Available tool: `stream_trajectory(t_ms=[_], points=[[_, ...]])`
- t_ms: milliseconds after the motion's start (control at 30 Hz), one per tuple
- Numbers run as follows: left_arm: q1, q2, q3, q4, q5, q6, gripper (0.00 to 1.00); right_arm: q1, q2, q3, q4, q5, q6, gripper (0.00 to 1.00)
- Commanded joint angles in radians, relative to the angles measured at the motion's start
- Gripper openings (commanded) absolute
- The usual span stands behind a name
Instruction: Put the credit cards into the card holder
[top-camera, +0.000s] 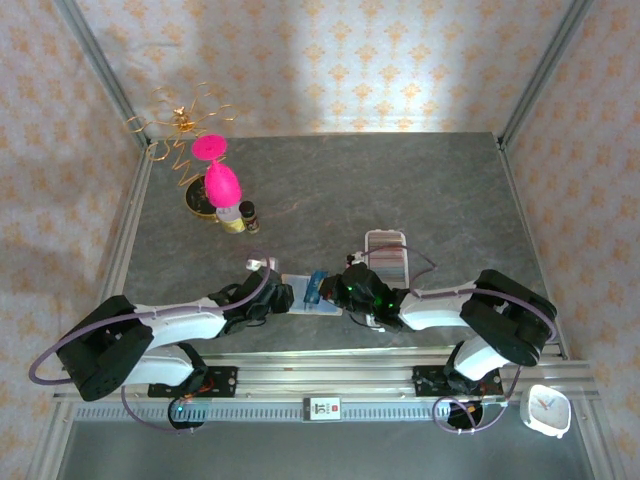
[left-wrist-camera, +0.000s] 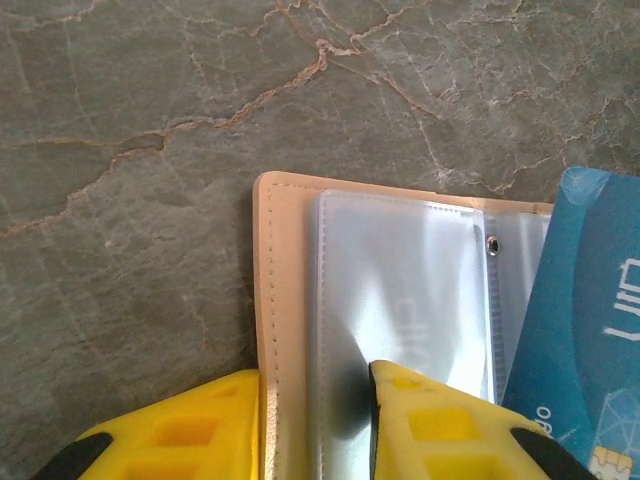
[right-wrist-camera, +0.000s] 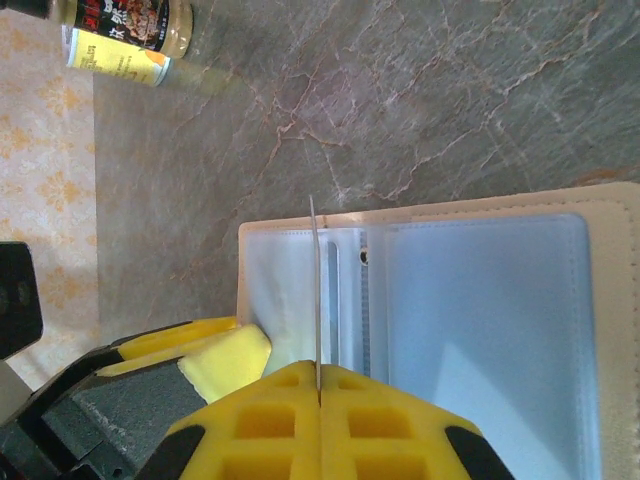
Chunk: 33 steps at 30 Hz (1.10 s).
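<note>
Near the front edge of the desk (top-camera: 400, 190), the card holder (left-wrist-camera: 285, 330) lies open. The left end effector (left-wrist-camera: 315, 385) straddles its tan border, fingers partly apart; whether it grips cannot be told. The right end effector (right-wrist-camera: 318, 380), pressed together, pinches a blue credit card (left-wrist-camera: 590, 330) edge-on above the clear sleeves (right-wrist-camera: 480, 330); insertion appears not yet done.

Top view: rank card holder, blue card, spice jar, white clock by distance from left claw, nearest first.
From the left claw:
1. card holder, right under it.
2. blue card, just to its right.
3. spice jar, back left.
4. white clock, far right, near edge.
</note>
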Motion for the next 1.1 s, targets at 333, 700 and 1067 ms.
stream_trajectory(t_ms=[333,700,1067], points=[[-0.011,0.021,-0.033,-0.064,0.037,-0.008,0.27,0.007,-0.022,-0.003,-0.025,0.118,-0.001,0.0],[-0.013,0.021,-0.032,-0.064,0.039,-0.008,0.27,0.007,0.009,-0.002,-0.004,0.091,0.001,0.0],[-0.013,0.024,-0.034,-0.057,0.038,-0.009,0.27,0.016,0.06,-0.001,0.048,-0.009,0.014,0.0]])
